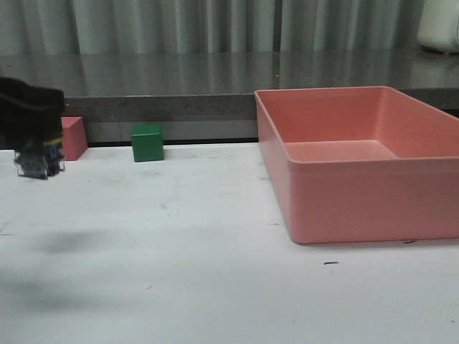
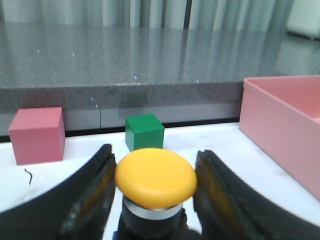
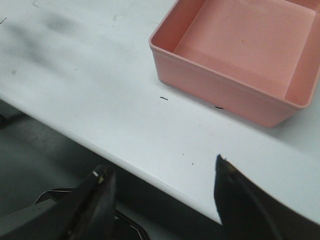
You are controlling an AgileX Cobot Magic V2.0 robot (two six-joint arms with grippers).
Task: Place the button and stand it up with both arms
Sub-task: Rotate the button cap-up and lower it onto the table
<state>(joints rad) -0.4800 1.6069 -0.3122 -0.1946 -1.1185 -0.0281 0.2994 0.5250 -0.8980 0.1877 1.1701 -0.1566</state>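
My left gripper [image 2: 156, 165] is shut on the button [image 2: 156, 177], whose yellow mushroom cap sits between the two black fingers above a silver ring and black collar. In the front view the left gripper [image 1: 32, 147] hangs at the far left, above the table, with the button's clear and blue base [image 1: 37, 165] sticking out below it. My right gripper [image 3: 162, 172] is open and empty, held above the table's front edge; it does not show in the front view.
A pink cube [image 1: 72, 137] and a green cube [image 1: 147, 142] stand at the back left by the grey ledge. A large pink bin [image 1: 358, 161] takes up the right side; it also shows in the right wrist view [image 3: 240, 55].
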